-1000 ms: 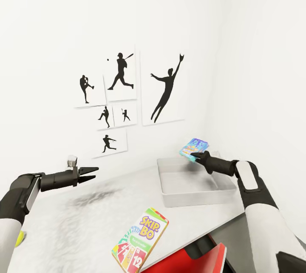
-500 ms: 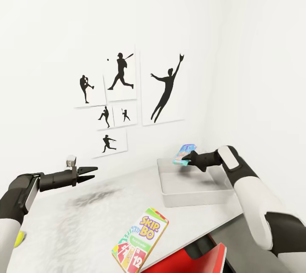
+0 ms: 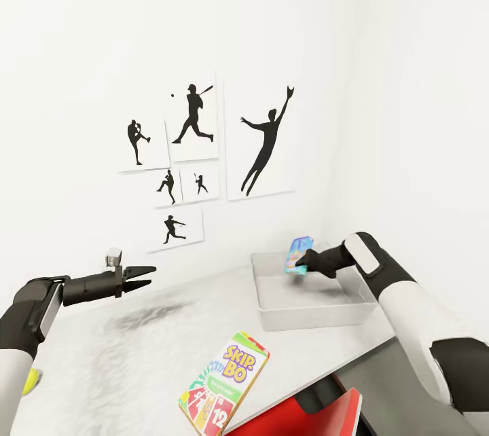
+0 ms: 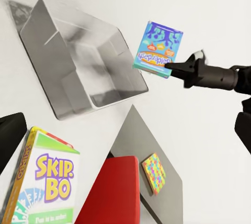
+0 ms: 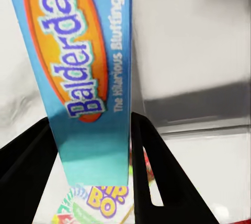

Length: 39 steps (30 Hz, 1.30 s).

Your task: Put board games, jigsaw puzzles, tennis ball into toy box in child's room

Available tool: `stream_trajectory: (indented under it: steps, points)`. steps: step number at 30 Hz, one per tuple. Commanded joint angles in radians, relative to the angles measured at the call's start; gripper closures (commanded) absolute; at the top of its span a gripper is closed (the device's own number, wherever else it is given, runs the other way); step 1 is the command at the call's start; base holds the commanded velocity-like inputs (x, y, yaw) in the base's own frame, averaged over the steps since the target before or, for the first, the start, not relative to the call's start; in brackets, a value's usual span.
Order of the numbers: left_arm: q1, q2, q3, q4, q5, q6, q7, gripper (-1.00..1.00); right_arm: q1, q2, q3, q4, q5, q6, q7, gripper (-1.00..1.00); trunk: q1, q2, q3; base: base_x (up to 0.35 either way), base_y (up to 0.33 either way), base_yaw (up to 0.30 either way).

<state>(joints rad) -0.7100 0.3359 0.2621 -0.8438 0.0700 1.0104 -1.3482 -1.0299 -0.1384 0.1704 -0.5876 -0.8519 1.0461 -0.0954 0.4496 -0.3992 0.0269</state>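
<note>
My right gripper [image 3: 303,265] is shut on the smaller blue board game [image 3: 299,254], holding it upright on edge above the light grey toy box [image 3: 272,317]. In the right wrist view the blue game [image 5: 78,67] stands between both fingers [image 5: 157,177], with the toy box [image 5: 193,51] behind it. The Skip-Bo game [image 3: 224,383] lies near the front edge of the table [image 3: 136,348]. My left gripper [image 3: 148,275] hovers open and empty over the table's left part. A jigsaw puzzle [image 4: 154,173] lies on the lower dark grey top. The tennis ball [image 3: 28,382] peeks out beside my left arm.
A red object [image 3: 319,419] sits below the table's front edge, under the Skip-Bo corner. Black baseball silhouette posters [image 3: 204,151] hang on the white wall behind the table. The toy box stands in the room's corner, close to both walls.
My right arm has swung in over the toy box and lowered a little, turning the blue game from tilted flat to upright. The left arm has stayed put.
</note>
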Motion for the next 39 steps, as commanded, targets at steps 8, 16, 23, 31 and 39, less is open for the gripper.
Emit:
stream_trajectory:
  steps: [8, 16, 23, 31, 39]
  points:
    - [0.000, 0.000, -0.001, 0.000, 0.003, 0.010, -0.002, -1.00, 0.002, -0.004, 0.209, 0.000, -0.015, 0.001, 0.185, 1.00, 0.000, -0.001, 0.000, 0.000, 0.000, 0.000]
    - [0.000, 0.000, -0.001, 0.000, 0.002, 0.010, -0.002, -1.00, 0.012, -0.004, 0.239, -0.004, -0.009, 0.001, 0.220, 1.00, 0.000, -0.001, 0.000, 0.000, 0.000, 0.000]
    - [0.000, 0.000, -0.001, 0.000, 0.002, 0.010, -0.002, -1.00, 0.020, -0.005, 0.238, -0.010, -0.005, 0.001, 0.220, 1.00, 0.000, -0.001, 0.000, 0.000, 0.000, 0.000]
    - [0.000, 0.000, 0.000, 0.000, 0.002, 0.010, -0.002, -1.00, 0.022, -0.027, 0.234, -0.006, -0.011, 0.001, 0.220, 1.00, 0.000, -0.001, -0.009, 0.000, 0.000, 0.000]
    - [0.000, 0.000, 0.000, 0.000, 0.002, 0.010, -0.002, -1.00, 0.022, -0.044, 0.229, -0.006, -0.016, 0.001, 0.221, 1.00, 0.000, -0.001, -0.022, 0.000, 0.000, 0.000]
